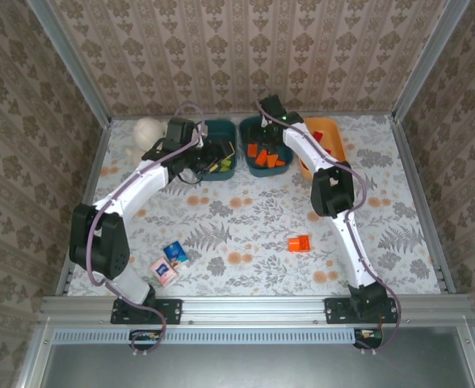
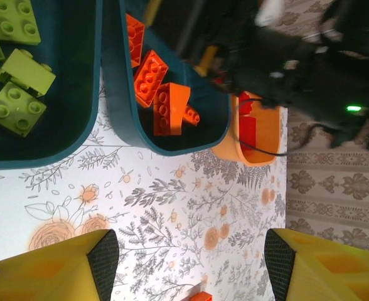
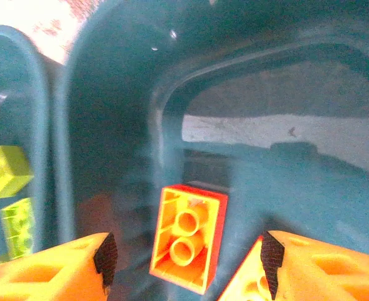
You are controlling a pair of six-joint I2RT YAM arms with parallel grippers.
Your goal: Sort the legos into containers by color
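The right gripper (image 3: 187, 260) is down inside the middle teal tub (image 1: 266, 173). Its jaws stand partly apart, and an orange brick (image 3: 187, 241) lies between them with its hollow underside toward the wrist camera. A gap shows on either side, so neither finger has hold of it. More orange legos (image 2: 150, 75) lie in that same tub. The left gripper (image 2: 191, 263) hangs at the left teal tub (image 1: 221, 179) with its jaws also apart and empty; only the flowered table (image 2: 172, 207) and a loose brick lying on it, far below, show between them. That left tub holds the green legos (image 2: 15, 110), and the orange tub (image 1: 338, 133), rightmost of the row, holds the red legos (image 2: 247, 128). One loose brick (image 1: 299, 242) — reddish orange — sits on the open table, well apart from the tubs and just left of the right arm. A pink carton (image 1: 163, 271) and a blue carton (image 1: 175, 253) lie close together near the left arm's base, and a white plush bear (image 1: 147, 129) sits at the back, left of the left teal tub.
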